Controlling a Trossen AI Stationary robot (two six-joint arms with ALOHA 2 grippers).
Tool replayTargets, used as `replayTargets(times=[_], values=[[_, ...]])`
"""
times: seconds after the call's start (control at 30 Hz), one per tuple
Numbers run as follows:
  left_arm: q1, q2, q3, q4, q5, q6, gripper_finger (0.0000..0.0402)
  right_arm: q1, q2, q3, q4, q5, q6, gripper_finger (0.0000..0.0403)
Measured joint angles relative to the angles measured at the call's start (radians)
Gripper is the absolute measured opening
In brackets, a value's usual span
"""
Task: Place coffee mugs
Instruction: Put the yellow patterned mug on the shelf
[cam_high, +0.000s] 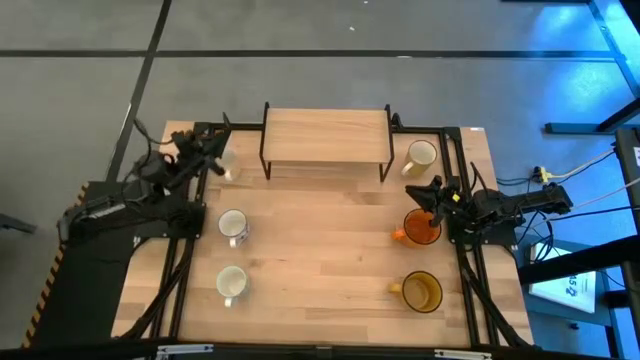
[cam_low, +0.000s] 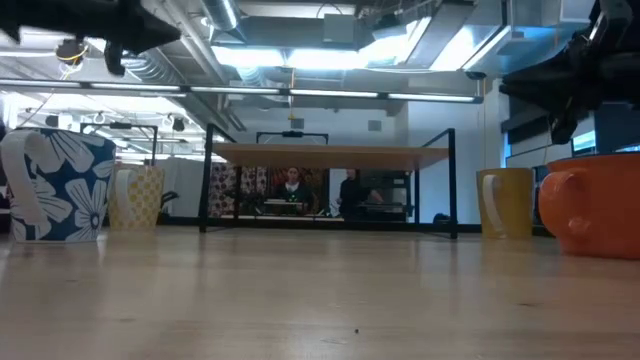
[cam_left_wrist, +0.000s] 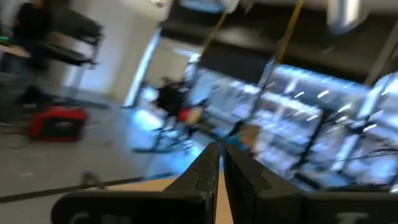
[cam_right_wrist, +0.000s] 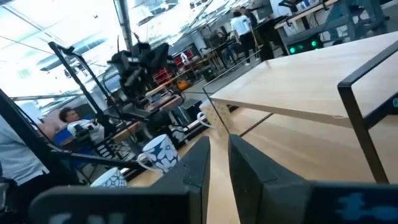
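Right gripper (cam_high: 428, 190) slightly open, hovering at 12 o'clock over orange mug (cam_high: 421, 228). Left gripper (cam_high: 212, 152) pinched shut, empty. Mug prob. ceramic: rigid, slick, chippable; grab rim or handle.

Three white handled mugs (cam_high: 233, 226) (cam_high: 231, 284) stand upright along the bench's left side (the blue flower print shows in the low view). A cream mug (cam_high: 421, 155), a glossy orange mug (cam_high: 421, 228) and a translucent amber mug (cam_high: 421, 291) line the right side.
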Motion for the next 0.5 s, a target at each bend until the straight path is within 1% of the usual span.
replayTargets(times=[0.1,0.2,0.27,0.33,0.4,0.5], values=[[0.001,0.136,0.149,-0.14,-0.052,0.041,0.0018,0.0,0.0,0.0,0.0,0.0,0.0,0.0046],[0.023,0.267,0.304,-0.338,-0.128,0.05,0.0017,0.0,0.0,0.0,0.0,0.0,0.0,0.0046],[0.054,0.36,0.411,-0.478,-0.148,0.034,0.0017,0.0,0.0,0.0,0.0,0.0,0.0,0.0046],[0.1,0.443,0.508,-0.625,-0.146,0.028,0.0017,0.0,0.0,0.0,0.0,0.0,0.0,0.0046],[0.154,0.516,0.593,-0.743,-0.117,0.027,0.0017,0.0,0.0,0.0,0.0,0.001,0.0,0.0046],[0.252,0.614,0.697,-0.895,0.0,0.027,0.0017,0.0,0.0,0.0,-0.001,0.02,-0.005,0.0046]])
